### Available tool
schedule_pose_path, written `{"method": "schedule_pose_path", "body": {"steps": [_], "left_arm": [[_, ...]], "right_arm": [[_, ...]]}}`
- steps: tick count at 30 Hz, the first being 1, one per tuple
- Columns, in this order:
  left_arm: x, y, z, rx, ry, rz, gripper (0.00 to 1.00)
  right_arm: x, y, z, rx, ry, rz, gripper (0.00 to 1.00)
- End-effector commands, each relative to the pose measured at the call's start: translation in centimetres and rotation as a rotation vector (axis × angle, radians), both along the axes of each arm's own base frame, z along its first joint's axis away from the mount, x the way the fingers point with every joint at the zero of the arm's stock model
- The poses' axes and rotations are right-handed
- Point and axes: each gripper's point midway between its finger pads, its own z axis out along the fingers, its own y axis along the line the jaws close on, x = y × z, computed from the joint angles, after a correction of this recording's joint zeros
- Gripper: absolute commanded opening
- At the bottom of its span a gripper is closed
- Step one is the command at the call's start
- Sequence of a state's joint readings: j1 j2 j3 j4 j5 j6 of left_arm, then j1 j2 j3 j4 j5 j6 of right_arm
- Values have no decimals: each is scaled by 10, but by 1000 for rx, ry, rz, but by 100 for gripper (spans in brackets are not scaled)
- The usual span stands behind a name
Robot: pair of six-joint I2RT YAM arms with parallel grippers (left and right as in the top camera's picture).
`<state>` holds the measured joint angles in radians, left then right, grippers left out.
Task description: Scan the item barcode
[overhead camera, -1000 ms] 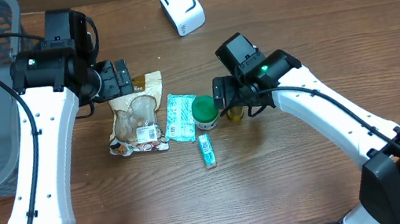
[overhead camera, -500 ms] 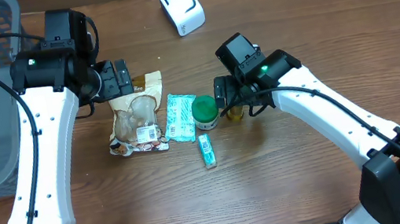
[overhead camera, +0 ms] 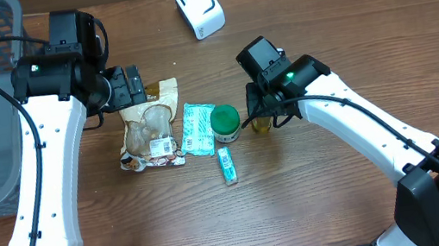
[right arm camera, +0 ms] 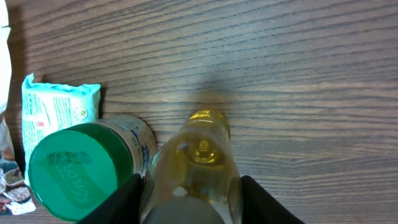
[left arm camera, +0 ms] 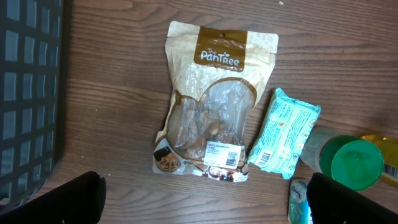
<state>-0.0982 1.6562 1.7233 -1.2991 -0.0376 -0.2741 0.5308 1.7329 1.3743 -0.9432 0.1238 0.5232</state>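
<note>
Your right gripper (overhead camera: 254,109) is down on the yellow bottle (right arm camera: 198,155), with one finger against each side of it, so the hand is closed to a middling width and gripping the bottle. Pressed close on the hand's left side is the green-lidded jar (right arm camera: 79,169). It stands upright just beside the bottle, right by the left finger, and you cannot tell whether the two touch. Beyond the jar, farther to the hand's left, lies the mint-green packet (overhead camera: 198,128), and nearer to you than the jar lies a small teal stick pack (overhead camera: 226,165). The white scanner (overhead camera: 199,7) sits well apart from the hand, farther out on the wooden table (overhead camera: 315,4). Your left gripper (overhead camera: 129,86) hangs spread wide and empty over the Pantree snack pouch (left arm camera: 211,118), which lies flat with its printed header pointing away from that wrist. The dark basket (left arm camera: 28,93) stands off to that hand's left. The bottle seems to stand upright on the table, its long axis running up between your fingers toward the wrist camera, with its base on the wood and its top nearest the lens. You cannot tell which way its barcode faces.
</note>
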Motion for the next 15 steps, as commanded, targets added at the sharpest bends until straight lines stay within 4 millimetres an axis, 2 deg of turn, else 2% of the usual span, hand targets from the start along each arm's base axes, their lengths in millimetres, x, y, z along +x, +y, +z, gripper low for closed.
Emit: {"method": "schedule_pose_path", "body": {"steps": [1, 5, 10, 15], "left_arm": [[1, -1, -3, -1, 8, -10, 100], [1, -1, -3, -1, 8, -10, 99], [1, -1, -3, -1, 8, -10, 99], [1, -1, -3, -1, 8, -10, 99]], "right_arm": [[2, -4, 1, -10, -9, -12, 40], [9, -13, 6, -5, -17, -40, 32], [14, -28, 6, -9, -10, -80, 32], [16, -32, 6, -8, -10, -92, 33]]}}
